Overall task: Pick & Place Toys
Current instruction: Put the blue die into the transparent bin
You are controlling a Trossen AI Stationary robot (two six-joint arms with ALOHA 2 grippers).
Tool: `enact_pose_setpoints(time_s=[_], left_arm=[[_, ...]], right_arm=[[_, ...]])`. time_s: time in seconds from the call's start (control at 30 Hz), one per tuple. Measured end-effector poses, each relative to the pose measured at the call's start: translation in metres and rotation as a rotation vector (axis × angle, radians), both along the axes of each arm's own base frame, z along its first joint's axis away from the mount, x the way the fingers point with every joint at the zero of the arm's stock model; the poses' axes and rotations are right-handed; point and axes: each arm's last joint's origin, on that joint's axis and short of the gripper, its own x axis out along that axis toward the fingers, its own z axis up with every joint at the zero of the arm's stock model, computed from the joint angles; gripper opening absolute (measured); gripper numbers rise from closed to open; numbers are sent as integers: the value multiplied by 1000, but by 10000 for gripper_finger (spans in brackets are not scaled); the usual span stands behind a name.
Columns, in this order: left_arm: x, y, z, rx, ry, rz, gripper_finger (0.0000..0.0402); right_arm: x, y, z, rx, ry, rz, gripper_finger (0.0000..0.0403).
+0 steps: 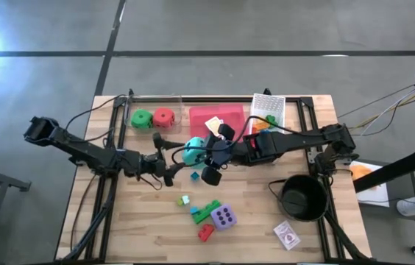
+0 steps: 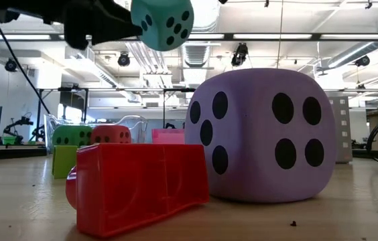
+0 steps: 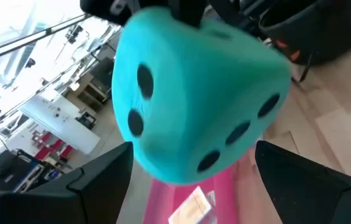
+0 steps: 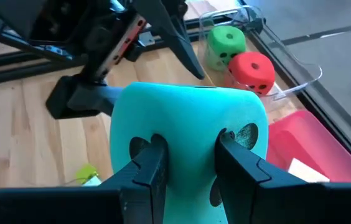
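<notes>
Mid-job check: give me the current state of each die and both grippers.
teal die: lifted off the table, pinched
right gripper: shut on teal die
left gripper: open, beside the teal die
purple die: resting on table
green die: resting beside red die

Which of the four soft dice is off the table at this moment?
The teal die, pinched in the right tool above the table. The green die, red die and purple die all rest on surfaces.
</notes>
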Motion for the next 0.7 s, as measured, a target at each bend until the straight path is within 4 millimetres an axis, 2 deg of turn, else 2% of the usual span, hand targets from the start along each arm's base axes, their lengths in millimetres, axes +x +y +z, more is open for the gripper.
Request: enact_pose_setpoints(time_s=[0.2, 0.33, 0.7], left_arm=[[2, -4, 9, -4, -20, -30, 337], [2, -8, 9, 12, -13, -103, 337], [1, -15, 13, 14, -45, -137, 329]], right_arm=[[2, -1, 1, 47, -17, 48, 101], [2, -1, 2, 53, -20, 65, 101], [5, -1, 5, 80, -54, 117, 101]])
